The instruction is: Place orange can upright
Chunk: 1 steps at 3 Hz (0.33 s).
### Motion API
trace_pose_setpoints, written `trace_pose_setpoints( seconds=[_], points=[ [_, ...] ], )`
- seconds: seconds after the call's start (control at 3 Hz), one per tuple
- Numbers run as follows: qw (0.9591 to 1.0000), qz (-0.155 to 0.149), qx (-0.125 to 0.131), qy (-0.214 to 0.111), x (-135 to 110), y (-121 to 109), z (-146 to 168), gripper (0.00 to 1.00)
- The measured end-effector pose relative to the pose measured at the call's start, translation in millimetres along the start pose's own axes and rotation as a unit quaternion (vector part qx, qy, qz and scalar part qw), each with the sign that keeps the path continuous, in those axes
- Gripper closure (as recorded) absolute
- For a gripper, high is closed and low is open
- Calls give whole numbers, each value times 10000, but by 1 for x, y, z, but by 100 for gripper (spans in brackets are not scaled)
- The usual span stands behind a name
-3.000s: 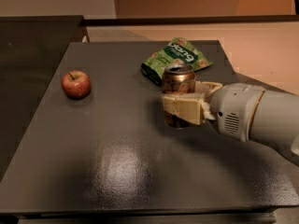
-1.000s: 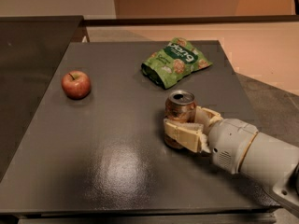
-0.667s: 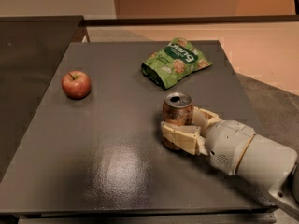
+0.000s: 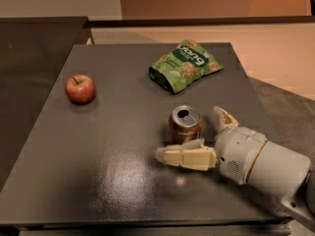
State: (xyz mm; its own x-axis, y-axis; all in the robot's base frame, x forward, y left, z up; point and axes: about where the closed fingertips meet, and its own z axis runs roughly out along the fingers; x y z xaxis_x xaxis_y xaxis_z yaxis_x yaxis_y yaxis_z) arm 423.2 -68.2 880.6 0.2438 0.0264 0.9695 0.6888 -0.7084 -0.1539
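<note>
The orange can (image 4: 184,123) stands upright on the dark grey table (image 4: 98,181), right of centre, its silver top and opening facing up. My gripper (image 4: 189,132) reaches in from the lower right and is open. One cream finger (image 4: 187,157) lies on the near side of the can's base, and the other finger (image 4: 224,119) points up to the right of the can with a small gap. Neither finger presses on the can.
A red apple (image 4: 80,89) sits at the table's left. A green snack bag (image 4: 184,64) lies behind the can near the far edge. The table's right edge runs close behind my arm (image 4: 261,163). A second dark surface (image 4: 34,48) adjoins at the left.
The can came down from mid-air onto the table and now stands there. My fingers have spread apart from it, and the arm has come down toward the near side.
</note>
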Motion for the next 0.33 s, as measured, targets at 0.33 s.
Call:
trace_pose_setpoints(
  seconds=[0.33],
  points=[
    [10000, 1, 0, 0, 0, 0, 0, 0]
  ],
)
